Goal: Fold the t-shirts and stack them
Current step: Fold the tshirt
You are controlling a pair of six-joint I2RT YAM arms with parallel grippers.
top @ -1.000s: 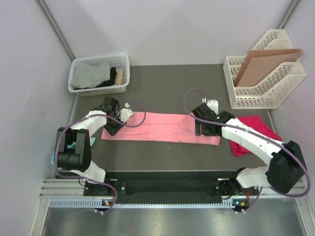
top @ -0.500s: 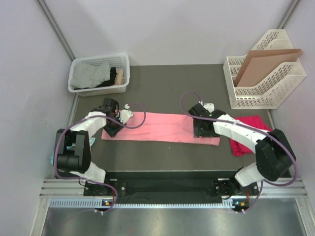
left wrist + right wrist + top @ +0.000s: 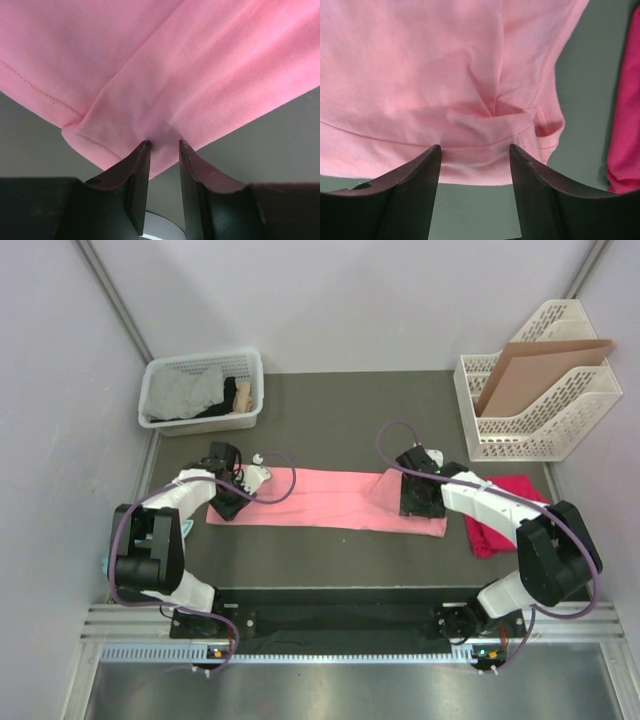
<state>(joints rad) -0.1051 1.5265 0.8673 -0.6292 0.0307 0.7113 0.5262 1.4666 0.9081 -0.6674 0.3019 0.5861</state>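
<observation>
A light salmon-pink t-shirt (image 3: 320, 498) lies folded into a long strip across the dark table. My left gripper (image 3: 228, 495) sits at its left end. In the left wrist view the fingers (image 3: 163, 145) stand close together, with a small gap between their tips over the pink cloth (image 3: 175, 65). My right gripper (image 3: 415, 496) is at the strip's right end. Its fingers (image 3: 475, 148) stand well apart, with the hem of the pink shirt (image 3: 445, 65) wrinkling between the tips. A magenta-red t-shirt (image 3: 518, 490) lies crumpled to the right, partly under the right arm, and its edge (image 3: 625, 125) shows in the right wrist view.
A white basket (image 3: 205, 358) holding grey and dark cloth stands at the back left. A white file rack (image 3: 520, 430) at the back right holds a brown cardboard sheet (image 3: 540, 365). Purple walls close in both sides.
The right gripper's jaws have narrowed over the pink shirt's right end, and the cloth there has bunched up. The left gripper has stayed put.
</observation>
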